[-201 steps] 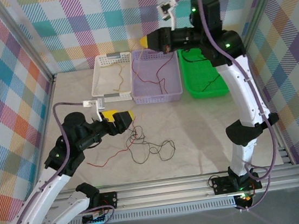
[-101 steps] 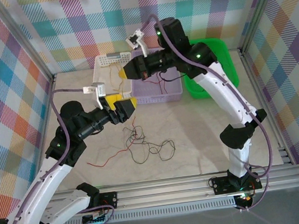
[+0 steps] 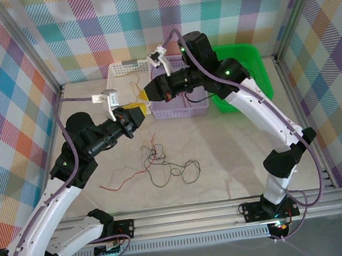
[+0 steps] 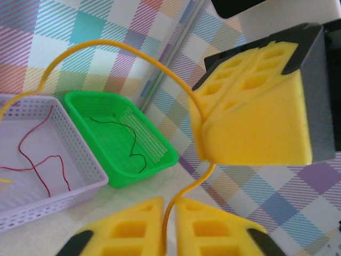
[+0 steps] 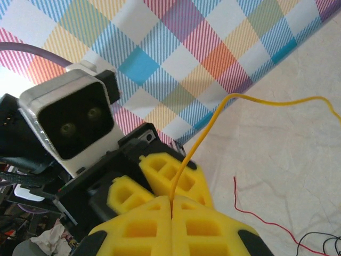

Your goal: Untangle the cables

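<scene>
A thin yellow cable (image 4: 106, 44) runs in an arc between my two grippers, above the near edge of the baskets. My right gripper (image 5: 171, 205) is shut on one stretch of it. Just below and left of it, my left gripper (image 4: 169, 213) is closing on the same cable. The two grippers (image 3: 136, 110) (image 3: 147, 93) nearly touch tip to tip. A loose tangle of red and black cables (image 3: 166, 164) lies on the table in front of them, with a red tail (image 3: 118, 184) trailing left.
A white basket (image 3: 111, 88) holding a yellow cable, a purple basket (image 3: 181, 113) holding a red cable (image 4: 40, 160) and a green basket (image 3: 256, 61) holding a black cable (image 4: 130, 141) stand in a row at the back. Checked walls close in the sides.
The right arm swung left from over the purple basket with the yellow cable. The left gripper rose toward it and went from open to nearly shut around that cable.
</scene>
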`<state>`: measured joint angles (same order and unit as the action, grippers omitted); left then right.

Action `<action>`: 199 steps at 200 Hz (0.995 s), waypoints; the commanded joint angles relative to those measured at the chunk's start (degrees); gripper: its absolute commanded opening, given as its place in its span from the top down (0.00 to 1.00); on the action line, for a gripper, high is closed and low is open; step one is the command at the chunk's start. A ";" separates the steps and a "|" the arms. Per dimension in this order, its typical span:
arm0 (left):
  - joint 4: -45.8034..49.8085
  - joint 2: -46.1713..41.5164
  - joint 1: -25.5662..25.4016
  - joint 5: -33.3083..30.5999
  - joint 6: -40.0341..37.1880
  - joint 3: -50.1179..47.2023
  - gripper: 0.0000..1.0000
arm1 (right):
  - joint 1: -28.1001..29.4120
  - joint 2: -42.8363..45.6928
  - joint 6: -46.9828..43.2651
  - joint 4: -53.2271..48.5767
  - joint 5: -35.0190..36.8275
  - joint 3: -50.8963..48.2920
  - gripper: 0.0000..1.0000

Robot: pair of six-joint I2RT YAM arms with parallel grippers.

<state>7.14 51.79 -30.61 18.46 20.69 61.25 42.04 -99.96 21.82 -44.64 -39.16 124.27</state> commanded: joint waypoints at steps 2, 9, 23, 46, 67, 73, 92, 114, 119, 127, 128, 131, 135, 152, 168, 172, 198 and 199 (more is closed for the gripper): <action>-0.52 0.04 0.29 -0.26 -1.01 1.68 0.95 | 0.32 1.96 1.03 3.35 -2.26 -0.60 1.00; -0.75 0.07 0.29 -0.19 -0.93 1.61 0.92 | 0.39 2.05 1.09 3.49 -2.16 -0.61 1.00; -1.57 -0.03 0.29 1.55 -0.89 1.61 0.71 | 0.32 1.99 1.10 3.35 -1.90 -0.67 1.00; -2.82 -0.42 0.29 4.71 -0.66 1.33 0.39 | 0.32 1.92 1.03 3.21 -1.60 -0.69 1.00; -2.86 -0.02 0.29 5.96 -0.89 1.23 0.42 | 0.32 1.75 1.33 3.50 -2.07 -0.78 1.00; -2.70 0.27 0.33 6.21 -0.91 1.31 0.44 | 0.32 1.79 1.46 3.63 -2.19 -0.81 1.00; -2.32 0.71 0.29 6.01 -1.05 1.54 0.63 | 0.33 2.01 1.81 3.94 -2.60 -0.95 1.00; -1.80 1.23 0.29 5.37 -1.61 2.23 0.78 | 0.34 2.56 2.43 5.04 -3.32 -2.15 1.00; -1.71 1.35 0.29 5.33 -1.69 2.41 0.83 | 0.39 2.70 2.44 5.19 -3.36 -2.38 1.00; -1.45 1.56 0.29 5.20 -2.04 2.78 0.91 | 0.36 2.90 2.47 5.37 -3.27 -2.89 1.00; -1.39 1.56 0.29 5.19 -2.05 2.80 0.92 | 0.39 2.92 2.45 5.40 -3.24 -2.98 1.00; -1.29 1.64 0.29 5.12 -2.10 2.89 0.95 | 0.40 3.05 2.44 5.43 -3.21 -3.12 1.00; -1.15 1.71 0.29 4.93 -2.16 3.01 0.99 | 0.41 3.17 2.32 5.35 -2.88 -3.42 1.00; -0.86 1.51 0.33 4.08 -2.36 3.34 1.00 | 0.32 3.71 1.45 4.99 -1.96 -4.46 1.00; -0.13 1.29 0.29 2.55 -3.06 4.10 1.00 | 0.23 4.36 0.47 4.08 0.48 -5.79 1.00; 0.49 1.34 0.33 1.62 -3.23 4.45 1.00 | 0.09 4.61 0.29 3.79 1.33 -6.41 1.00; 3.76 2.48 0.64 -1.44 -5.27 7.86 1.00 | -2.53 8.15 2.63 8.37 3.47 -14.67 0.90; 3.85 2.55 0.68 -1.55 -5.38 7.93 1.00 | -2.68 8.35 2.88 8.75 3.47 -15.20 0.89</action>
<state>10.50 53.98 -30.59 20.32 18.11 64.36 41.41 -95.53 23.29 -39.46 -38.00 116.09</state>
